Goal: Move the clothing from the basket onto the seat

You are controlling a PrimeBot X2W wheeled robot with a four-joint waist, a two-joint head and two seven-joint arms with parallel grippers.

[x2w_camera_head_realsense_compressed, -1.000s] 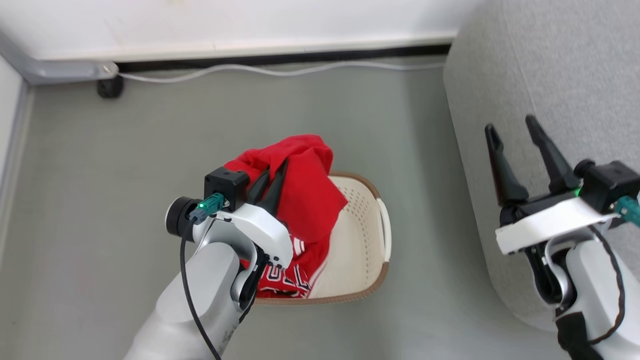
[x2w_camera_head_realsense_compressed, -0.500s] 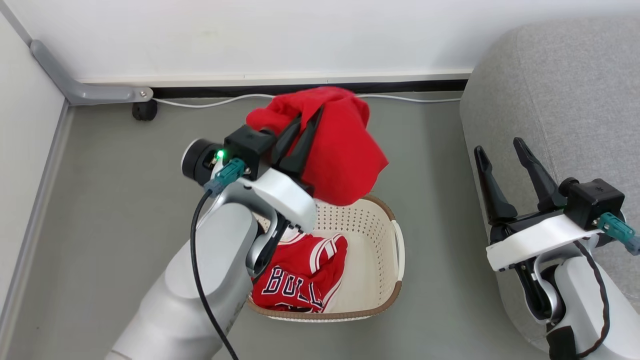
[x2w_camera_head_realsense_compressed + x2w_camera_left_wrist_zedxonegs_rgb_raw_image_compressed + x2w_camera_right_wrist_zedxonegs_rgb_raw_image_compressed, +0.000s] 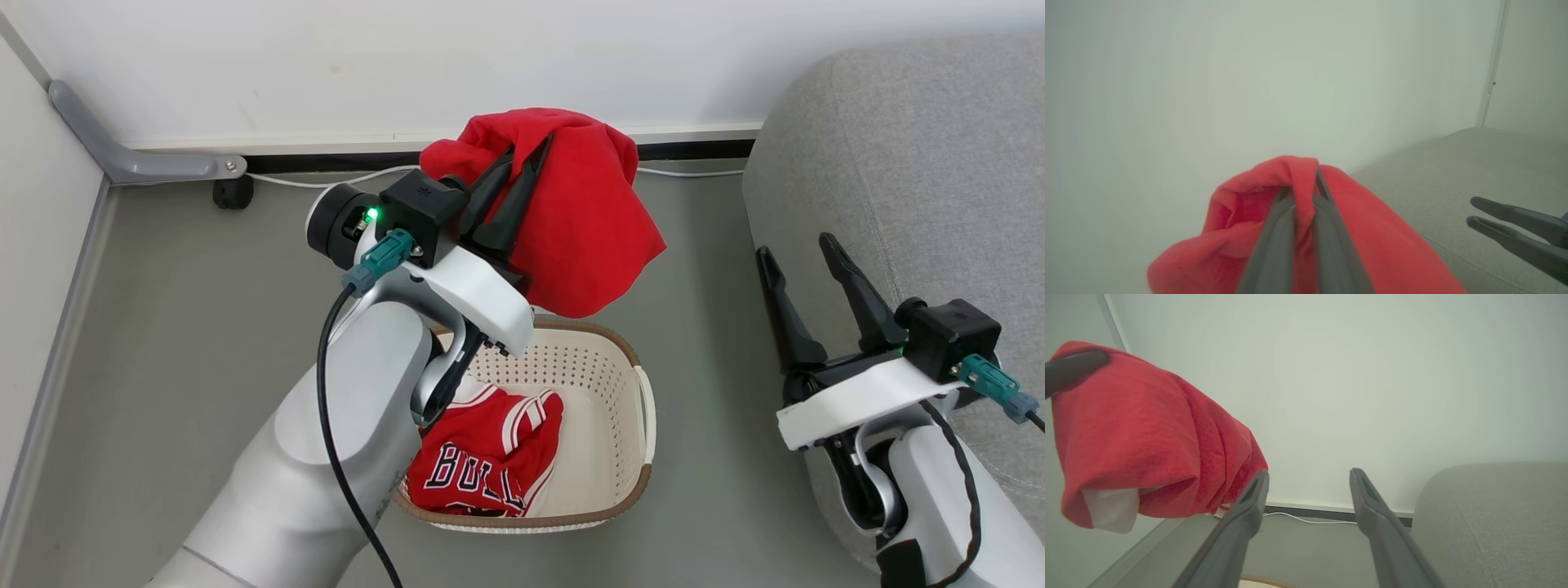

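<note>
Nearest the robot, the cream laundry basket (image 3: 608,441) sat on the grey floor with the red jersey (image 3: 482,465) crumpled in its left half, not yet taken out. Above the basket's far rim, the left gripper (image 3: 526,151) was pressed together on a fold of the plain red garment (image 3: 596,229). The left wrist view showed cloth pinched between its two dark fingers. The rest of the cloth drooped in a loose bundle below and to the right of the fingers, clear of the basket. Off to the right, the right gripper (image 3: 796,247) stood spread wide and empty, just in front of the rounded edge of the grey sofa seat (image 3: 922,180). The seat lay well apart from the hanging garment. The step in hand looked like a handover to the right gripper. Only a small fold seemed to be gripped, so the pinch probably needed to stay firm, with a smooth handover and no jerk. The bundle likely had to ride high enough for its lowest hem to clear the cushion's edge. First it had to come between the right gripper's spread fingers, so they could take hold of it. It would be best for the right gripper to let go only once the cloth rested well in on the cushion, so it could not slide off the rounded front. Farthest off, a white cable (image 3: 326,181) ran along the foot of the pale wall (image 3: 408,57).
</note>
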